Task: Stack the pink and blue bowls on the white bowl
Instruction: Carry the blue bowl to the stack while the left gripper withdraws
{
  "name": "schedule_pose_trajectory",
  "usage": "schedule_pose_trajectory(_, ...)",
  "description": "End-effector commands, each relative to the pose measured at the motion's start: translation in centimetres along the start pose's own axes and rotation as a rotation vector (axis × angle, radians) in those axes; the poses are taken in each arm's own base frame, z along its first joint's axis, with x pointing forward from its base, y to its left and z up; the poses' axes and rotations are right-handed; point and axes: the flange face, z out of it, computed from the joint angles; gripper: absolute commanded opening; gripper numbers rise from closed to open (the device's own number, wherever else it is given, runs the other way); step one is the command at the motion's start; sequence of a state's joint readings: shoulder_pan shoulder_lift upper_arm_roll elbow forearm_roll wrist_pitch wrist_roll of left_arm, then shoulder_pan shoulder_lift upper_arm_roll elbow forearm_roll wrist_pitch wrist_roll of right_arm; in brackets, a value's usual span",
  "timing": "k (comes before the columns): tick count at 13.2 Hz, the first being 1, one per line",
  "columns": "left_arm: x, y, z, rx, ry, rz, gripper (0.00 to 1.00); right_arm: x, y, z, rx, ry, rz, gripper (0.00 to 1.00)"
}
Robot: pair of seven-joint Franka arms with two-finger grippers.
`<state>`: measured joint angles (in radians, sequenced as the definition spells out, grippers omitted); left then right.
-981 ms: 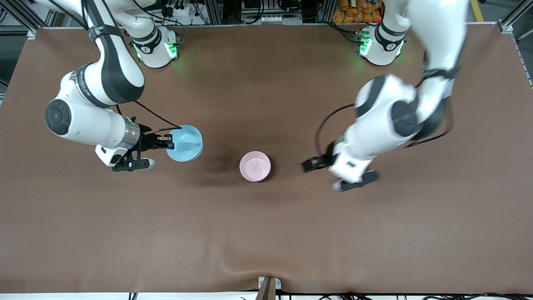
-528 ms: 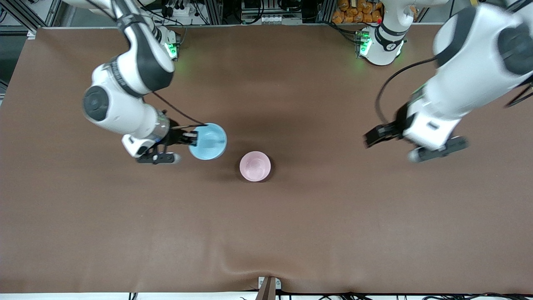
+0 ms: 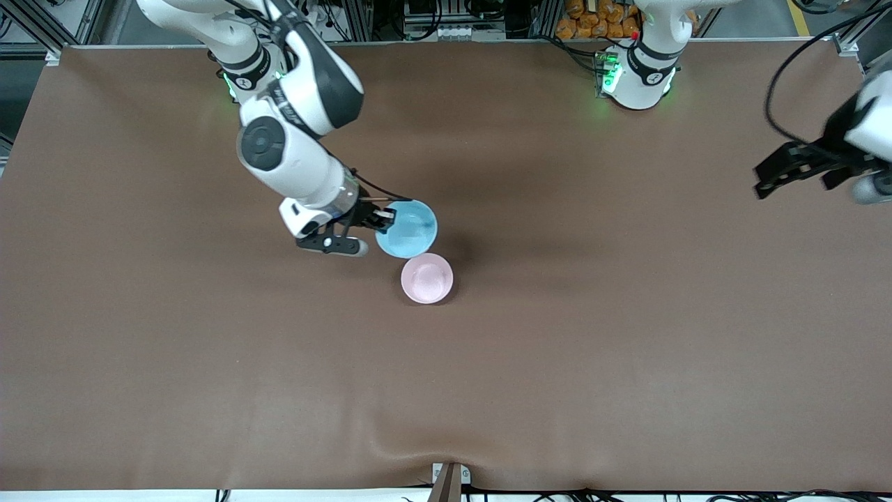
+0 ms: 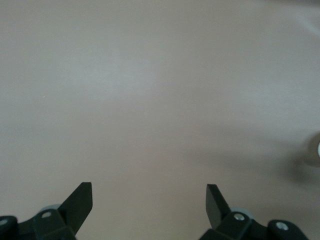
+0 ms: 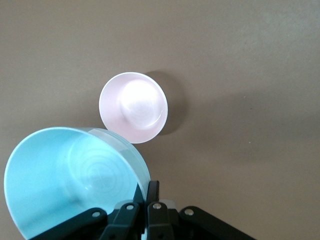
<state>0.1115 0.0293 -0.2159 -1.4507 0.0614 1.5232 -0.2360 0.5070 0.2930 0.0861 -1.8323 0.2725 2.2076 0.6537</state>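
There are 2 bowls in view: 1 blue bowl (image 3: pixel 407 229) and 1 pink bowl (image 3: pixel 426 278). There are 2 grippers: 1 right gripper (image 3: pixel 377 222) and 1 left gripper (image 3: pixel 801 169).

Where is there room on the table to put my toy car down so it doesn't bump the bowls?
The brown table is bare all along its edge nearest the front camera, below the pink bowl. The middle is crowded: the right gripper holds the blue bowl up over the table beside the pink one. The left gripper, open, is over the left arm's end.
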Motion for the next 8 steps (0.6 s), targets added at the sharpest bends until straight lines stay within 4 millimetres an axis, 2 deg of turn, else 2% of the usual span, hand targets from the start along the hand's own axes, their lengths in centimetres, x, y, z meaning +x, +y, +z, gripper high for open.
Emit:
schedule_pose_trajectory(1,-1.6,-1.0,-1.1,0.016,-0.003,-0.010,1.00,0.8,-1.0,1.4,-0.017,0.046,0.044,0.00)
schedule_pose_trajectory(5,-2.1,-2.2,-1.8,0.019,0.000,-0.016,1.00,2.2,-1.5,3.7,-0.007,0.054,0.064,0.00)
schedule_pose_trajectory(8,-2.0,-2.4,-2.2,0.018,0.018,0.015,1.00,2.7,-2.0,7.9,0.015,0.084,0.091,0.00)
